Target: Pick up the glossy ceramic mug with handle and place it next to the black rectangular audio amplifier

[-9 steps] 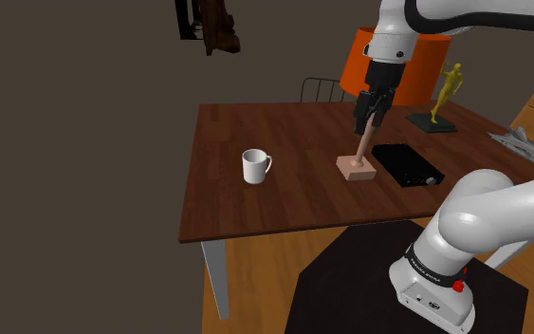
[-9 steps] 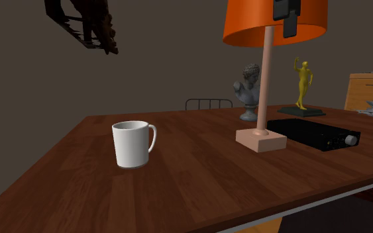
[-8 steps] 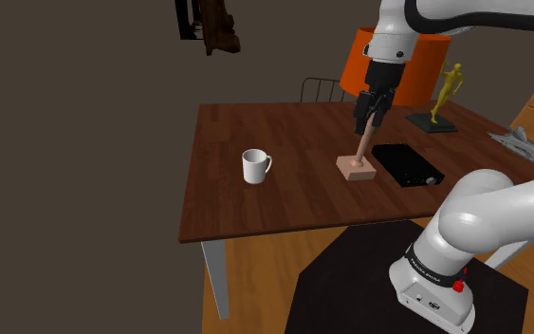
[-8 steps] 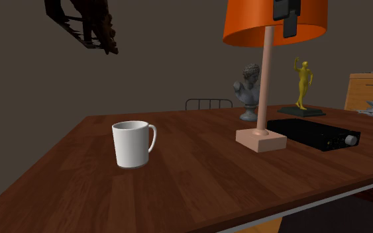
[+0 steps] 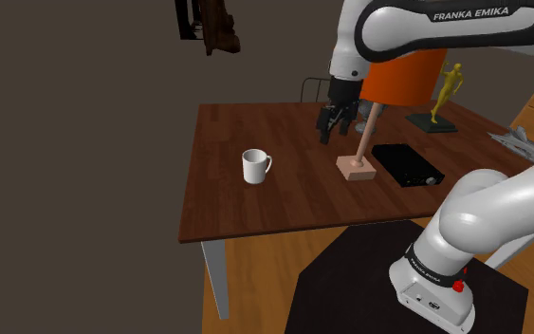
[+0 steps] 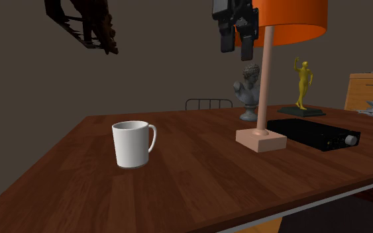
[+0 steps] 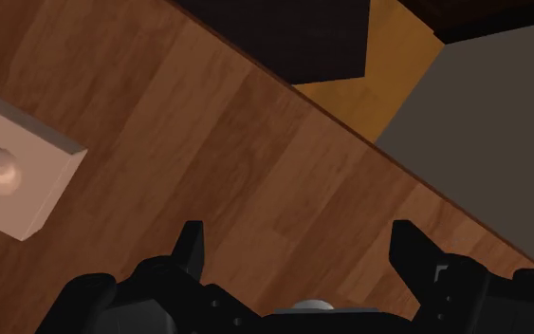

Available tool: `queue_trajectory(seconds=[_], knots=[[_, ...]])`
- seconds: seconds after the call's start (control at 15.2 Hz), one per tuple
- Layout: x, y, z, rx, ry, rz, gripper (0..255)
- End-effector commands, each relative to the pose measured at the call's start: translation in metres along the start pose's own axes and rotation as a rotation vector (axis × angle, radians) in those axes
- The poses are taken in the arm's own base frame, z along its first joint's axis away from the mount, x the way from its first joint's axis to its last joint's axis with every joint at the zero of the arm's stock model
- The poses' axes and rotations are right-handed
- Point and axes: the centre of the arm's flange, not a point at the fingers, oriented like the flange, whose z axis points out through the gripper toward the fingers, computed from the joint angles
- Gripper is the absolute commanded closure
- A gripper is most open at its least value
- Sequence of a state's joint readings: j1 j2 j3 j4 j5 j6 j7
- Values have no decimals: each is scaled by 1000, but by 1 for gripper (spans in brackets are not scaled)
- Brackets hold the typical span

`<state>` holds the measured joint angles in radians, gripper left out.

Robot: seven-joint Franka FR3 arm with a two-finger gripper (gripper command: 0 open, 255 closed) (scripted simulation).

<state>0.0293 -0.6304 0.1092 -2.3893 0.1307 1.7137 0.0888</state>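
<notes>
My tool (image 5: 335, 134) is spread wide and empty. The wrist view shows both fingers (image 7: 191, 249) well apart, with bare bench (image 7: 217, 142) between them. The tool hangs in the air above the bench (image 5: 255, 213), touching nothing.

White mug (image 5: 254, 166) stands upright on the bench. In the shoulder view it is at about 8 o'clock from the tool and well apart from it. In the second exterior view the mug (image 6: 132, 144) has its handle at 3 o'clock, and the tool (image 6: 236, 45) is high at its 1 o'clock.

Black amplifier (image 5: 407, 165) lies flat at the mug's 3 o'clock in the shoulder view, far from it. The lamp base (image 5: 357, 168) sits between them, just beside the amplifier (image 6: 314, 133).

In the wrist view the lamp base (image 7: 13, 176) is off to one side of the fingers, not between them. The orange shade (image 6: 291, 16) is near the tool, at its 3 o'clock. A gold figurine (image 6: 302, 83) and a grey bust (image 6: 250, 89) stand at the far edge.
</notes>
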Motion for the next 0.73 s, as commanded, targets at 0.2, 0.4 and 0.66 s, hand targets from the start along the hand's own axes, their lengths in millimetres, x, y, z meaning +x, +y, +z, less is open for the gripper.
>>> queue_trajectory(seconds=[0.2, 0.4, 0.66], knots=[[51, -29, 33, -23, 24, 0, 0], [81, -46, 52, -38, 37, 1, 0], [121, -68, 76, -57, 54, 1, 0]])
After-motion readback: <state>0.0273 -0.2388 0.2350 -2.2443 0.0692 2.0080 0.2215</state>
